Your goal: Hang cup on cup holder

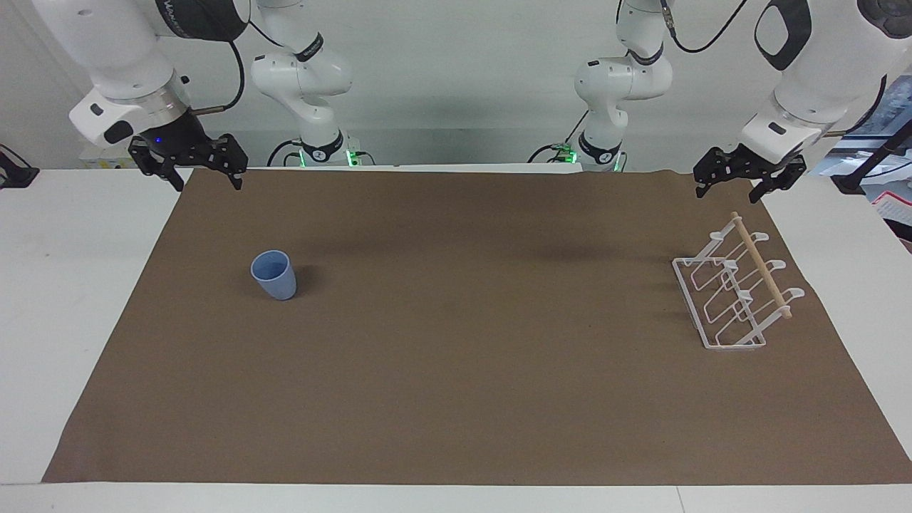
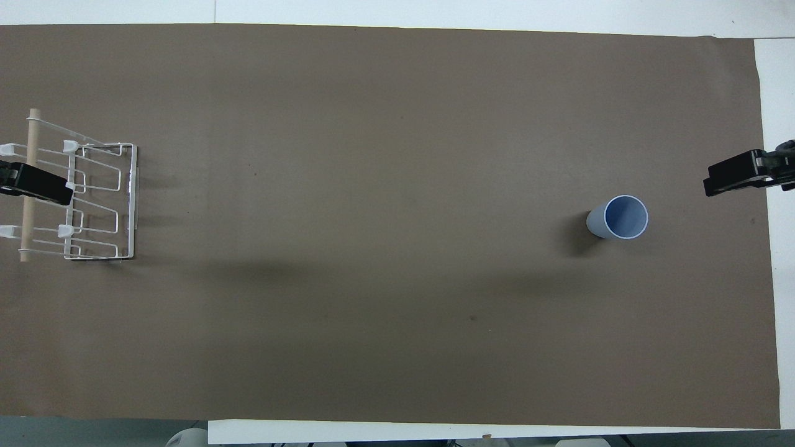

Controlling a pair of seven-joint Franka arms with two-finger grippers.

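The light-blue cup (image 1: 273, 275) stands upright, mouth up, on the brown mat toward the right arm's end; it also shows in the overhead view (image 2: 618, 217). The white wire cup holder (image 1: 732, 293) with its wooden dowel (image 1: 762, 265) stands at the left arm's end, and shows in the overhead view too (image 2: 93, 198). My right gripper (image 1: 206, 179) (image 2: 742, 174) hangs open and empty in the air over the mat's end edge, apart from the cup. My left gripper (image 1: 728, 191) hangs open and empty above the holder without touching it (image 2: 37, 184). Both arms wait.
A brown mat (image 1: 456, 370) covers most of the white table (image 1: 64, 285). Bare white table borders it at both ends. Cables and the arm bases stand at the robots' edge of the table.
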